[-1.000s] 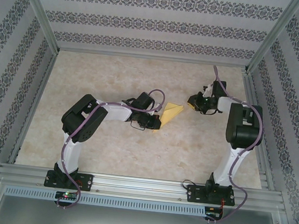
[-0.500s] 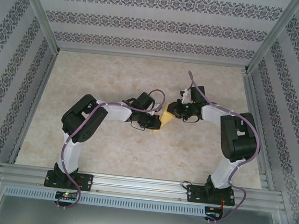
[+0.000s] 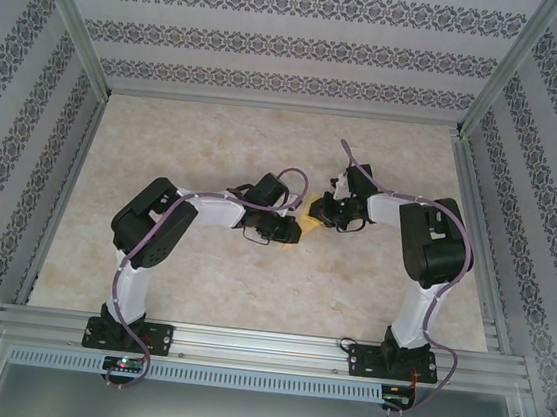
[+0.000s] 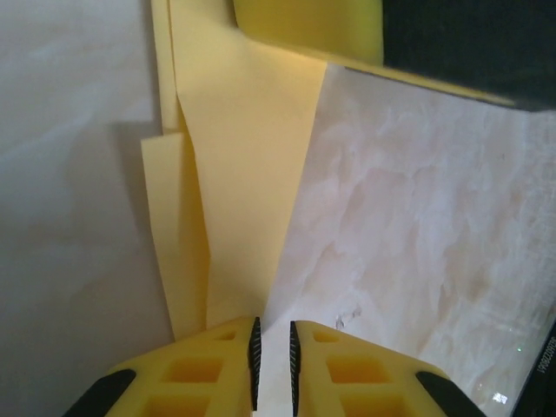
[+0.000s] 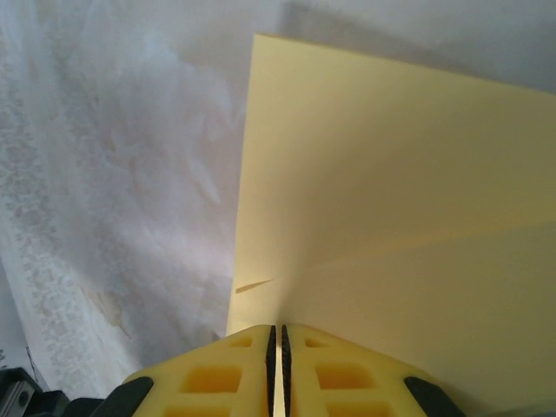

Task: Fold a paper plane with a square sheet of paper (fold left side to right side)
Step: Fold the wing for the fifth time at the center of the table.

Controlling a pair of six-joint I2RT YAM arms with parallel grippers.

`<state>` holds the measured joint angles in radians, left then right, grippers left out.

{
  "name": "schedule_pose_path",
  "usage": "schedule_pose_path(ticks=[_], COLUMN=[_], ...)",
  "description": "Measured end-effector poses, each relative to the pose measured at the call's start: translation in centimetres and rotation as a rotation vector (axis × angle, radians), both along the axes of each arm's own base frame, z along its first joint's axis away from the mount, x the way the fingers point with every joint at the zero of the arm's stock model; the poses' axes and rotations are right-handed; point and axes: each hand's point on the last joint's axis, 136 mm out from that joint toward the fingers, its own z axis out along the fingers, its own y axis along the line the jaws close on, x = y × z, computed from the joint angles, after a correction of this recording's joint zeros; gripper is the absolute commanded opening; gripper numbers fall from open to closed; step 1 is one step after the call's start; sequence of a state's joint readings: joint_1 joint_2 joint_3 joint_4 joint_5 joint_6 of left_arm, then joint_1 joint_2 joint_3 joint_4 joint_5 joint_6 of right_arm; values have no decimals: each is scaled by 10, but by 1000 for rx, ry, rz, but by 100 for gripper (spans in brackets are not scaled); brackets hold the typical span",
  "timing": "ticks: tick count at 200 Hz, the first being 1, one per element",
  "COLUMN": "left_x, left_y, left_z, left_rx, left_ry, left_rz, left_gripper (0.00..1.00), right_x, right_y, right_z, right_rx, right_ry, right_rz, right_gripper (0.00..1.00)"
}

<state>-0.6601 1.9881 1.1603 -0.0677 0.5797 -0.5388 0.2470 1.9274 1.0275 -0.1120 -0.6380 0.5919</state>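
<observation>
Square sheet of paper, creased, lies on the table between the arms: our right gripper pinches its edge, our left gripper stands slightly parted at its tip, so we should fold across slowly, edges matched.

Nothing readable anywhere, tbh. Closest thing is some tiny white print on a dark strip in the corner of the left wrist view, way too blurry.
</observation>
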Motion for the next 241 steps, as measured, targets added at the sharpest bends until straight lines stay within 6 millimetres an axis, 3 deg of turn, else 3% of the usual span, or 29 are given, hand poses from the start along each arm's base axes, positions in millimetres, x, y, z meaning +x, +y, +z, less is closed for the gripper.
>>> schedule_pose_path(ticks=[52, 92, 171, 241], left_x=[-9, -19, -24, -24], left_y=[2, -4, -4, -3], left_z=[30, 34, 8, 4], left_rx=[-45, -102, -77, -70], left_ry=[-1, 48, 115, 121], left_rz=[1, -23, -23, -19], left_gripper=[20, 19, 20, 19], right_x=[1, 1, 1, 0], right_y=[-2, -3, -4, -6], right_z=[-1, -1, -2, -2], right_rx=[-24, -32, -46, -61], right_ry=[1, -3, -2, 0], right_rz=[9, 16, 22, 25], right_gripper=[14, 13, 14, 14])
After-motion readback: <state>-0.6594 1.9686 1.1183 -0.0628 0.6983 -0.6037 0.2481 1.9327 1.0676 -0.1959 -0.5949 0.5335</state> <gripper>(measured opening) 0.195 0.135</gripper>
